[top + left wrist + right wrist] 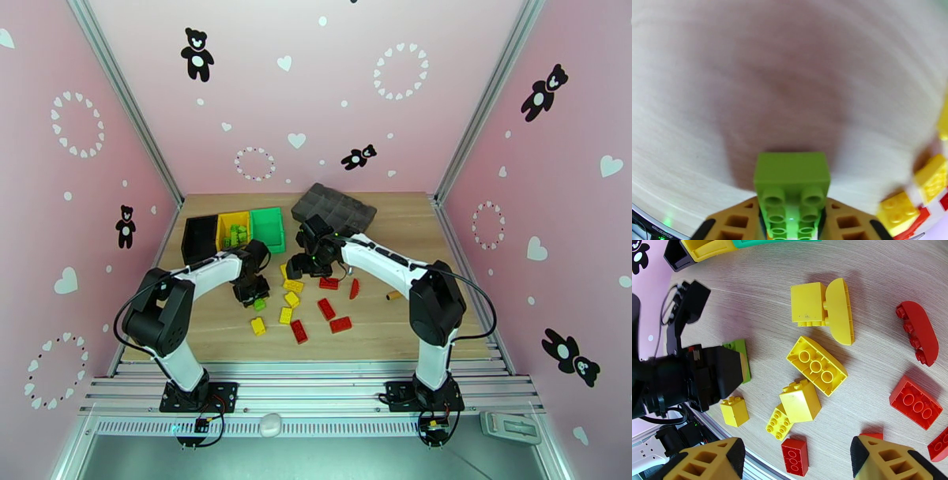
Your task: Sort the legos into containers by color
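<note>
Green lego [792, 177] sits right up at the L wrist cam, studs toward the lens, between the left gripper [792, 223] fingers [736, 219]. Both fingers are against its sides, so it's clamped. Can't tell if it's lifted or resting on the wood.

Wooden table [411, 229], top cam:
- Dark grey compartment tray [333, 207] at back, centre-right.
- Three bins in a row at back-left, touching: black bin [197, 239], yellow bin [233, 215], green bin [268, 229]. Yellow bin has several green pieces in it [235, 235].
- Left gripper [251, 296] is low over the table in front of the bins, green lego [259, 303] at its tip.
- Right gripper [310, 268] is just behind the loose pile, near the tray.

Right gripper [797, 443] has fingers [719, 455] spread wide, nothing between, nothing touched.

Loose pile between the arms:
- Yellow legos [817, 365] on the left side of the pile, one stuck to a curved yellow piece [839, 311].
- Red legos [915, 402] on the right side.
- Same split in top cam: yellow [291, 299], red [325, 308].

Orange-handled tool [393, 295] lies apart, right of the pile.
</note>
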Robot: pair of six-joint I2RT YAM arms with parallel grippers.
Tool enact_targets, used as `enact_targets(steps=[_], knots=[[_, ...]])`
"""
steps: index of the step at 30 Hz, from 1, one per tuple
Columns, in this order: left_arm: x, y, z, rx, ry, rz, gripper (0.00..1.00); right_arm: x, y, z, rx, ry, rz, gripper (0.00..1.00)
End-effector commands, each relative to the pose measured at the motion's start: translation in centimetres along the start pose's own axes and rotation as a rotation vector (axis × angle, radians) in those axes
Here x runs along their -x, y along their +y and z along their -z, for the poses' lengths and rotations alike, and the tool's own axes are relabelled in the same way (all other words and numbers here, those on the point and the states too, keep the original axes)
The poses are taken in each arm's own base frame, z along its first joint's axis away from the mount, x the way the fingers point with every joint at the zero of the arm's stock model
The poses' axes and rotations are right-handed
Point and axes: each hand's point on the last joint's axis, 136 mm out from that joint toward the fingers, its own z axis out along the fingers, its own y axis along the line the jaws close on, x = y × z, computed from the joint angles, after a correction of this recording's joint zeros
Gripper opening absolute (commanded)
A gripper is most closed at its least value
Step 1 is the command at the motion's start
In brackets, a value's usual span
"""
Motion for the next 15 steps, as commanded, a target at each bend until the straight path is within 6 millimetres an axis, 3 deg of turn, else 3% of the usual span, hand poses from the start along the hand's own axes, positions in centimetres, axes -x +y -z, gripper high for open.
enact_targets(steps=[1, 8, 15], knots=[[1.5, -1.0, 1.7, -0.011, -0.053, -0.026, 0.32, 0.3, 0.9, 1.0, 0.035, -0.016, 0.008, 0.74], [4.7, -1.0, 5.2, -0.096, -0.120, 0.030, 0.31, 1.9, 4.3, 0.7, 0.147, 0.001, 0.054, 0.74], [10.1, 1.3, 8.8, -0.151, -0.205, 0.130, 0.32, 4.5, 9.1, -0.6, 0.315, 0.046, 0.082, 0.73]])
